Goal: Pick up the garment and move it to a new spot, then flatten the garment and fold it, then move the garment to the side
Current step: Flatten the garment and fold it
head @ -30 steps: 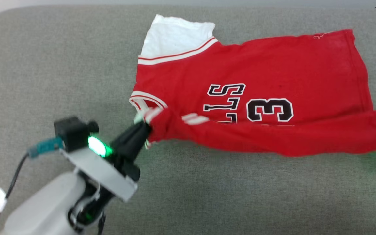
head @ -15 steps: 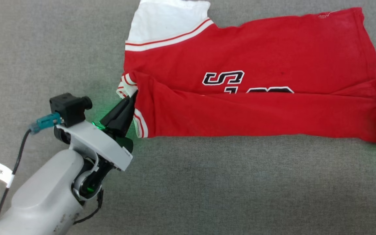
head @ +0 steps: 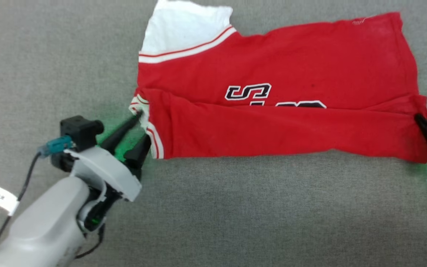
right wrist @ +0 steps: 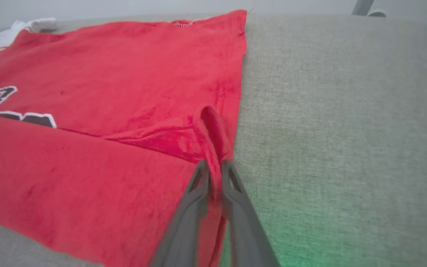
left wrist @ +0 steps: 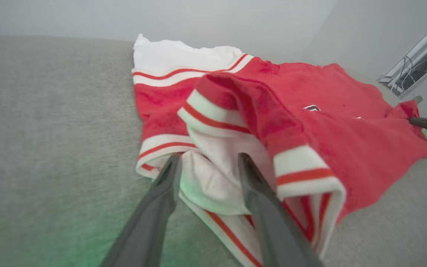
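imo the garment lies half-folded between both tools: left gripper is spread around the sleeve at its tips, right gripper pinches the hem, so I'd open that one too and back both out low.

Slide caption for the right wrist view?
Folded red shirt, hem corner pinched in the right claw, on grey surface.

The garment is bright red with a white sleeve, red-and-white striped trim and black lettering edged in white. Beneath the garment the table is mottled grey, tinted green at both its ends, where the left tool and right tool are dark grey.
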Controlling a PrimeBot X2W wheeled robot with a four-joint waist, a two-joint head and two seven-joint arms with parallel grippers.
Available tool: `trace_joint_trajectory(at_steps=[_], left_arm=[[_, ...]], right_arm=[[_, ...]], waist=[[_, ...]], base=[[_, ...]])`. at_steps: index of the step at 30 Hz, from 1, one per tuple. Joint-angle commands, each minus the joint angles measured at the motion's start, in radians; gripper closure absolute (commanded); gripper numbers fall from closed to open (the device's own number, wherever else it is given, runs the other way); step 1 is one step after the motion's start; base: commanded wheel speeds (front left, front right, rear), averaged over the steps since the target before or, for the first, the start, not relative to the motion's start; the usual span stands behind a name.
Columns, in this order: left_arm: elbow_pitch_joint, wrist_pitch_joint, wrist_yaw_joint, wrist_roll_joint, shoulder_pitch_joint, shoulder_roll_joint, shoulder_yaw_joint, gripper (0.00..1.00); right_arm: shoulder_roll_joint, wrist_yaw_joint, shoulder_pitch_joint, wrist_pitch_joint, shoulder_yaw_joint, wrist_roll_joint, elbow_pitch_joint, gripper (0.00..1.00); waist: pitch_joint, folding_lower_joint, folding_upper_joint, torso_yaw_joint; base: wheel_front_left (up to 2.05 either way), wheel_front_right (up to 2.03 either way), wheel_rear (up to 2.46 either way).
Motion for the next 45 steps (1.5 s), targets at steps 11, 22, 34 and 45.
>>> trace_joint_trajectory(at_steps=[11, 22, 34, 45], left_arm=[[-0.004, 0.112, 0.010, -0.002, -0.020, 0.153, -0.050, 0.00], [-0.291, 0.621, 0.140, -0.221, -0.003, 0.230, -0.110, 0.00], [-0.108, 0.768, 0.149, -0.293, -0.113, 0.144, -0.109, 0.00], [0.082, 0.869, 0.061, -0.329, -0.128, 0.052, -0.161, 1.00]], right_arm=[[0.069, -0.002, 0.057, -0.108, -0.052, -0.004, 0.074, 0.00], [0.091, -0.002, 0.111, -0.085, -0.080, -0.029, 0.002, 0.00], [0.104, -0.002, 0.079, -0.041, -0.103, -0.060, -0.113, 0.00], [0.069, -0.002, 0.083, 0.017, -0.115, -0.091, -0.176, 0.00]], waist=[[-0.175, 0.0000, 0.0000, 0.006], [-0.204, 0.0000, 0.0000, -0.017], [-0.088, 0.0000, 0.0000, -0.093], [-0.035, 0.0000, 0.0000, -0.111]], base=[[0.00, 0.00, 0.00], [0.00, 0.00, 0.00], [0.00, 0.00, 0.00], [0.00, 0.00, 0.00]])
